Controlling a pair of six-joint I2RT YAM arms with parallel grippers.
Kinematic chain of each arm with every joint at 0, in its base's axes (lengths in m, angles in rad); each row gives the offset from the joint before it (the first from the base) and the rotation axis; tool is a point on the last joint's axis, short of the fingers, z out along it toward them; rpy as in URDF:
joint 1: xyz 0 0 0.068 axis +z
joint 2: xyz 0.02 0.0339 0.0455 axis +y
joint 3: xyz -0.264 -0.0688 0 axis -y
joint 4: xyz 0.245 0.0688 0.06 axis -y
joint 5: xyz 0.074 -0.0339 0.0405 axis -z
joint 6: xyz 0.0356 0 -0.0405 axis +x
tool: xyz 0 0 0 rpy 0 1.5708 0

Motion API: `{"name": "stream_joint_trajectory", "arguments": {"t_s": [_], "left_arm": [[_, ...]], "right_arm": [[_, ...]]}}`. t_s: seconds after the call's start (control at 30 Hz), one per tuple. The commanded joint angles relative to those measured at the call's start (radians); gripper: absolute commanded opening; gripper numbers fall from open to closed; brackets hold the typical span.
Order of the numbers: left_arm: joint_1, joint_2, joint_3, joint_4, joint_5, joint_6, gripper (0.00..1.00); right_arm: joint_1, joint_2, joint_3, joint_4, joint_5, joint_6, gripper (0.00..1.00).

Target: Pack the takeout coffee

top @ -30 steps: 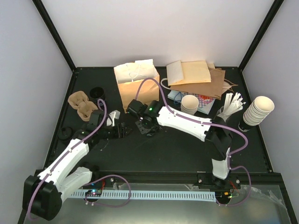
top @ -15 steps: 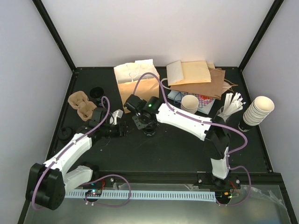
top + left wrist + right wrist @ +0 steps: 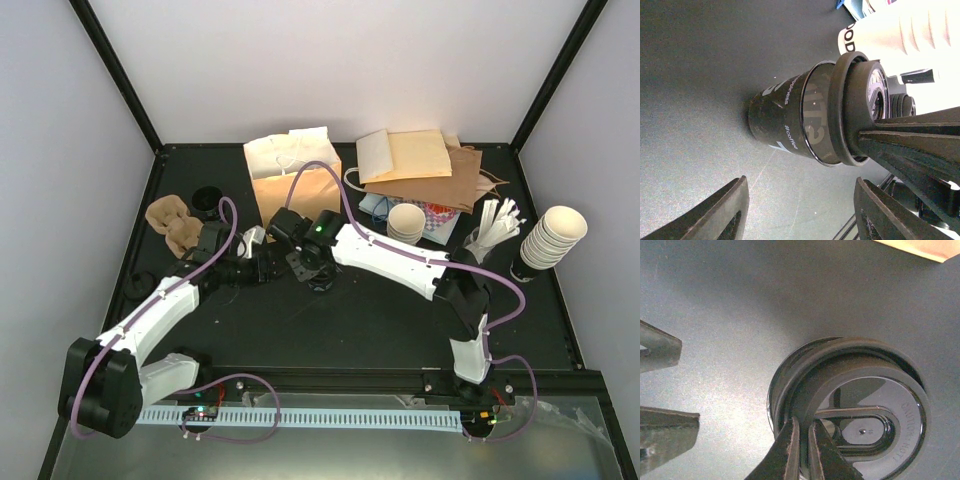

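Overhead: The takeout coffee (image 3: 320,281) stands upright just in front of the brown paper bag (image 3: 297,190), beneath the right gripper (image 3: 306,262). The left gripper (image 3: 270,268) sits beside it along the bag's front.
Left wrist: The jaws stand wide, with fingers (image 3: 727,210) on either side of the cup and touching nothing, apparently lined up to take its body.
Right wrist: The jaws are narrow and pinch the rim of the black lid (image 3: 860,405), probably to steady the cup before the bag.
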Motion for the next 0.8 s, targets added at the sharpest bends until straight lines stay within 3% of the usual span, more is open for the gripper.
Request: {"name": "stream_joint_trajectory", "arguments": {"t_s": [0.0,0.77], "left_arm": [[0.011,-0.004,0.029,0.028,-0.009,-0.016,0.6],[0.011,0.112,-0.009,0.142,0.027,-0.054,0.48]], "right_arm": [[-0.003,0.006,-0.024,0.005,0.004,-0.018,0.03],[-0.003,0.019,-0.042,0.069,-0.033,-0.054,0.03]]}}
